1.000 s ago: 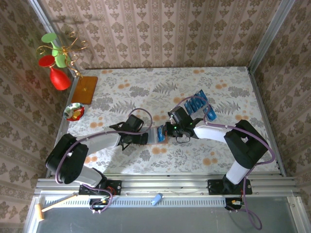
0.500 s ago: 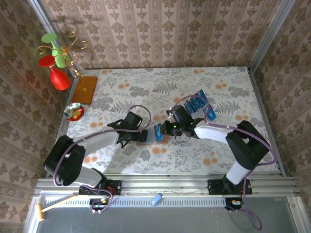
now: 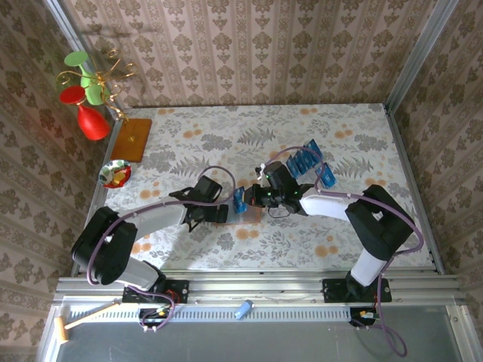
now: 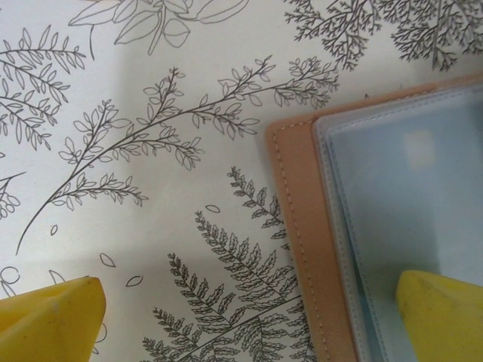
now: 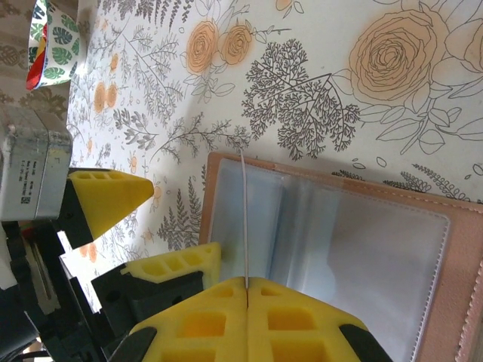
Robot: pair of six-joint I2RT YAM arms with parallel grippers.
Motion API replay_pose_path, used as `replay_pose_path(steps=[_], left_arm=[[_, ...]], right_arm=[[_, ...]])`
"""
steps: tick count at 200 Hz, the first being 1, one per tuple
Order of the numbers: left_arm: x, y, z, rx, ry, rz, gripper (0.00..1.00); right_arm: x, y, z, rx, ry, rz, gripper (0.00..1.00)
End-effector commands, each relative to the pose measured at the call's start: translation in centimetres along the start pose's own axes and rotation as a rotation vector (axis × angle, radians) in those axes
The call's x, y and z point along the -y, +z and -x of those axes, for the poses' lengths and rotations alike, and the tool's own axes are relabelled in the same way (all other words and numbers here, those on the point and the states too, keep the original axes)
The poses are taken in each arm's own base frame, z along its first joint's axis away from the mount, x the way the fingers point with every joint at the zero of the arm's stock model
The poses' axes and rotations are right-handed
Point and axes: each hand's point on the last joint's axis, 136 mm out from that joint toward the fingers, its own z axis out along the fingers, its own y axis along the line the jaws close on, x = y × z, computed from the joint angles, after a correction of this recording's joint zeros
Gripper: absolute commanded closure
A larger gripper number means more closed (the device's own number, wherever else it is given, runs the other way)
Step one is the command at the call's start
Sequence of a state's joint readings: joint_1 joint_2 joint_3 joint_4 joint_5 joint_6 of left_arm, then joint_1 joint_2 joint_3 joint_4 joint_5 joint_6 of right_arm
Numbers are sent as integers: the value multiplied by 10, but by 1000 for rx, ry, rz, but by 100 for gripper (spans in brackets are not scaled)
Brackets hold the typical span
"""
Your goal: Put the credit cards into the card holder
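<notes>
The right gripper (image 5: 247,290) is pressed together on one blue card (image 5: 244,219). The card stands out edge-on from the jaws (in the wrist view it is no more than a thin pale line), and its free end is over the left part of the open card holder (image 5: 355,226). It is not yet in a sleeve.

The left gripper (image 4: 245,317) is spread wide and holds nothing. One finger (image 4: 441,317) is over the clear sleeves near the holder's stitched edge and the other is over the bare cloth beside it. Whether that finger presses the holder down I cannot tell.

The holder lies flat and open on the flowered table (image 3: 189,143), between the two wrists. The rest of the credit cards (image 3: 308,161) lie in a fanned cluster well apart from it, further back on the right arm's side.

The sleeves that show look empty, so I judge the task to be near its start. This card has yet to be slotted, and the whole cluster is left to do.
</notes>
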State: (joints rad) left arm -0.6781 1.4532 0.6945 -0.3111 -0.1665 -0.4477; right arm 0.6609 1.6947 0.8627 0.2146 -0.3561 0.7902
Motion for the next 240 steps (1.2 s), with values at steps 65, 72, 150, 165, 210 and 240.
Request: replay_pose_path(steps=[65,72,150,165,210,240], left_arm=[[-13,0,-8,-15,-11,43,0],[-12,-1,-8,-13,-12,42,0],[-12,0,-11,-18,-24,37,0],[-13,0,-12,-18,-27,40,0],[-13,0,-13,-18,-30,38,0],[-13,0,-13,-21,-32,36,0]], right_arm=[[11,12,-6,8,43,43,100],[11,13,-5,12,45,45,100],[18,11,-4,56,64,78,100],[19,11,-4,63,68,88,100],[22,14,-5,69,81,99,100],[24,16,-6,72,88,103,100]])
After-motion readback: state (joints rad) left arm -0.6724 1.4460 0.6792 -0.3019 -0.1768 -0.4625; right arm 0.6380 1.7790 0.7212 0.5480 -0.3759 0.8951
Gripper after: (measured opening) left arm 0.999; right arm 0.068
